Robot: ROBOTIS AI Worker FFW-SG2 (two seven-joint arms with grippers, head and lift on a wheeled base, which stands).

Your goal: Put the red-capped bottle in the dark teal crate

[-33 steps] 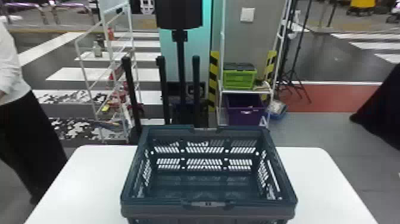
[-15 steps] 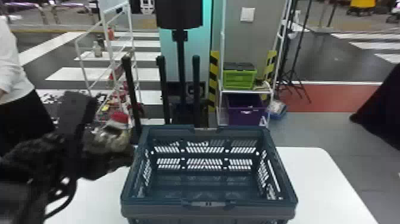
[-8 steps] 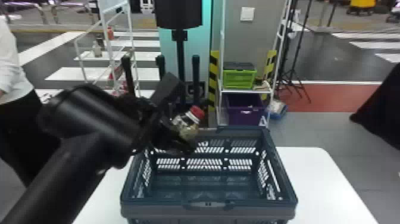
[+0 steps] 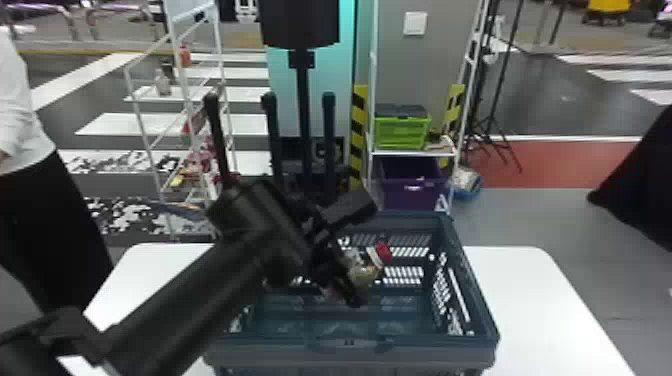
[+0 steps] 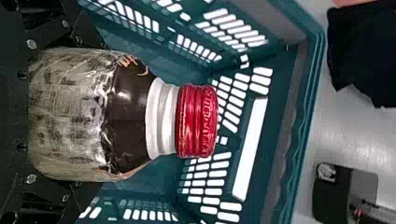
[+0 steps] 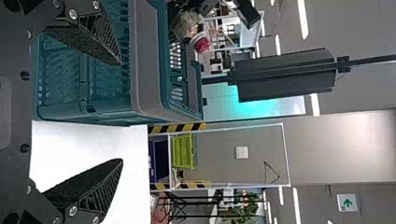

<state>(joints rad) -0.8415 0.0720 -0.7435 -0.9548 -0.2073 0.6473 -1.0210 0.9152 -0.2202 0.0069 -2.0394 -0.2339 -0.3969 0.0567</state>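
In the head view, the left gripper point(image 4: 364, 254) is carrying the bottle point(image 4: 362, 274) farther right and lower than before, over the crate point(image 4: 350, 344). In the left wrist view, its fingers are pinching the bottle, the cap point(image 5: 198, 121) pointing out beyond them. In the right wrist view, the right gripper point(image 6: 122, 112) is holding its fingers wide apart.

Base of bottle point(image 4: 364, 272) hidden by left gripper point(image 4: 362, 251), crate point(image 4: 430, 354) partly behind arm point(image 4: 200, 295), table point(image 4: 540, 305) cut off
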